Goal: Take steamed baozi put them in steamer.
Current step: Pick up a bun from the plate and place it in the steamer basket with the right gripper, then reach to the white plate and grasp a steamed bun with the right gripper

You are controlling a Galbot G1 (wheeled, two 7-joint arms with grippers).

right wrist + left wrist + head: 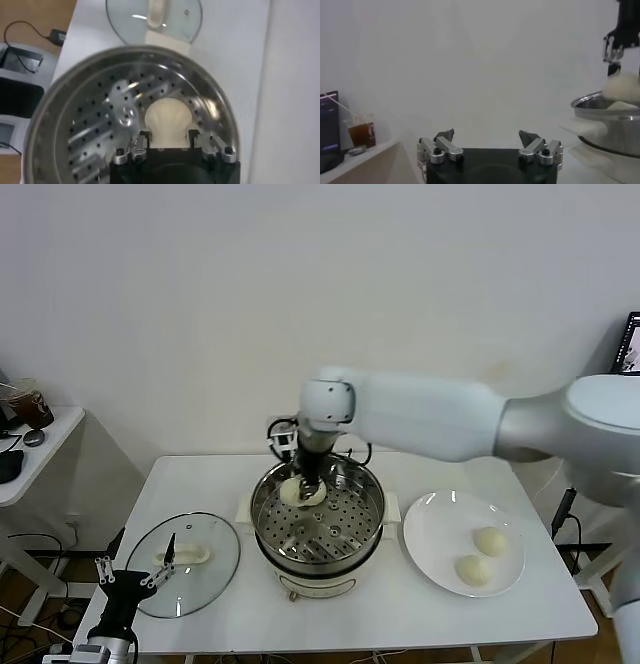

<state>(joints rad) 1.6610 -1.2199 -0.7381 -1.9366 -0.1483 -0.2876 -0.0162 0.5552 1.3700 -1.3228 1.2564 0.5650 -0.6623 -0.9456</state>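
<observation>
The steamer [266, 529] is a shiny steel pot with a perforated tray, standing mid-table on a white base. My right gripper [306, 481] reaches down over its far side, shut on one cream-white baozi [300, 493]. In the right wrist view the fingers [144, 138] press both sides of this baozi [168, 116] above the tray [100, 125]. Two more baozi [490, 541] [473, 570] lie on the white plate [435, 529] to the right. My left gripper [133, 577] hangs open and empty off the table's front left corner; it also shows in the left wrist view [487, 136].
The glass lid [215, 569] with a white handle lies flat on the table left of the steamer, close to my left gripper. A side table with a drink cup [30, 404] stands at far left. A wall runs behind the table.
</observation>
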